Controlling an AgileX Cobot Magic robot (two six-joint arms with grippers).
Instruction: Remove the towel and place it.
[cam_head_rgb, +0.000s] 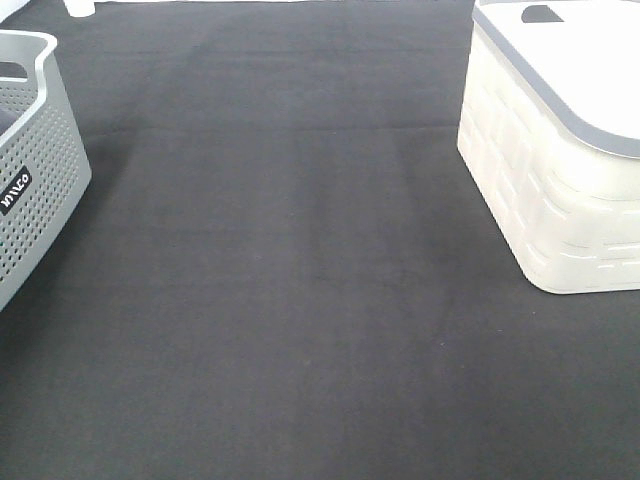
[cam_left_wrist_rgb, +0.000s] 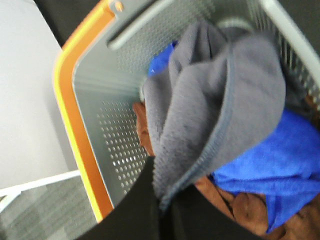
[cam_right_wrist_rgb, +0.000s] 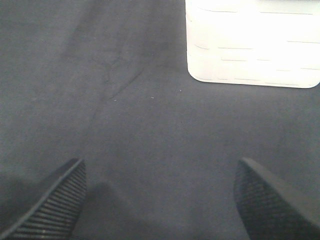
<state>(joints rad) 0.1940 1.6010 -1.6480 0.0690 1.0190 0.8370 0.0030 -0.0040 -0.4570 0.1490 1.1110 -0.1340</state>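
Observation:
The towel (cam_left_wrist_rgb: 220, 100), a grey-blue microfibre cloth with a stitched edge, hangs bunched from my left gripper (cam_left_wrist_rgb: 162, 215), which is shut on its edge. It is held over the grey perforated basket (cam_left_wrist_rgb: 100, 100) with an orange rim. That basket also shows at the left edge of the exterior high view (cam_head_rgb: 35, 170); most of the towel and both grippers are out of sight there. My right gripper (cam_right_wrist_rgb: 160, 200) is open and empty above the black table cover.
A blue cloth (cam_left_wrist_rgb: 280, 165) and a brown cloth (cam_left_wrist_rgb: 235, 205) lie in the grey basket under the towel. A white basket with a grey rim (cam_head_rgb: 560, 160) stands at the right; it also shows in the right wrist view (cam_right_wrist_rgb: 250, 45). A black cover (cam_head_rgb: 300, 280) spans the table between the baskets.

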